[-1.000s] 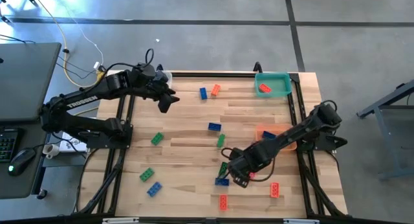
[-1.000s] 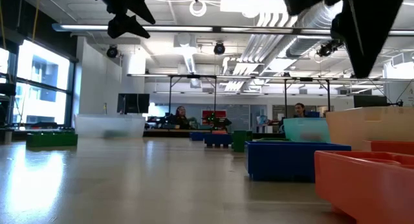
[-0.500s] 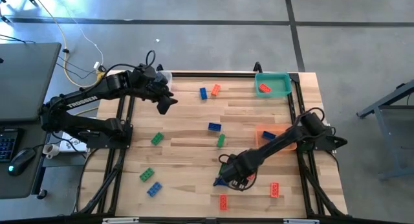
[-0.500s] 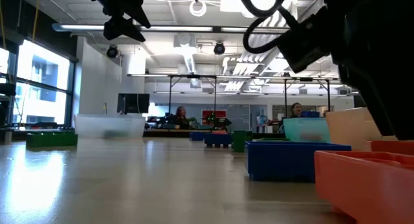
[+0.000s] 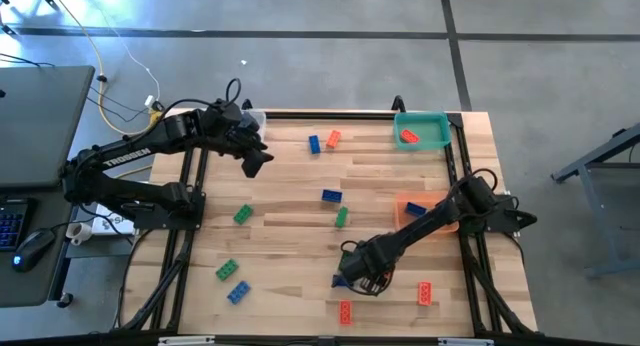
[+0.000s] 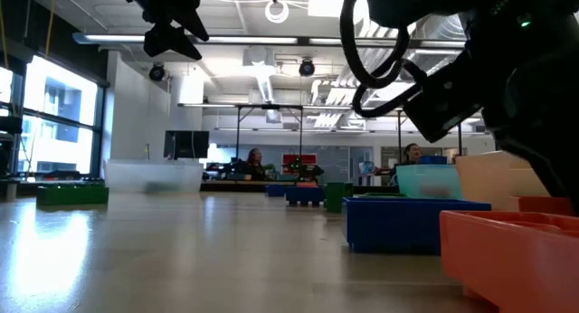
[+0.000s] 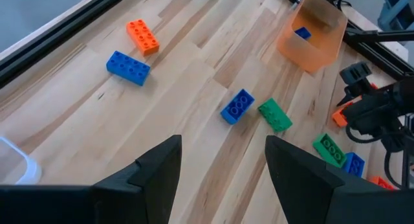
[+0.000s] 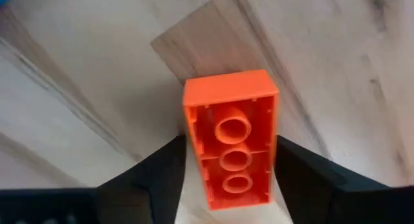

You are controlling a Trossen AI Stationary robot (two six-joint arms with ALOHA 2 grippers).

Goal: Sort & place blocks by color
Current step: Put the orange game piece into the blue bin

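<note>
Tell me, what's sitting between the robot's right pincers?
In the right wrist view, a red block lying studs-down, hollow underside showing, sits between the right gripper fingers, which are closing on both its long sides.

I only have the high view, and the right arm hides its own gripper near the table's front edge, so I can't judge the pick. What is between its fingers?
Observer: A red block. It lies flipped, with its hollow underside facing the wrist camera, in the middle of the right gripper.
Operator: Are the fingers on it?
Observer: Not yet. In the right wrist view both fingers are still closing on the block's long sides.
Operator: And the left gripper at the back, is it carrying anything?
Observer: No. The left gripper is open, and its wrist view shows only bare wood between the fingers.
</note>
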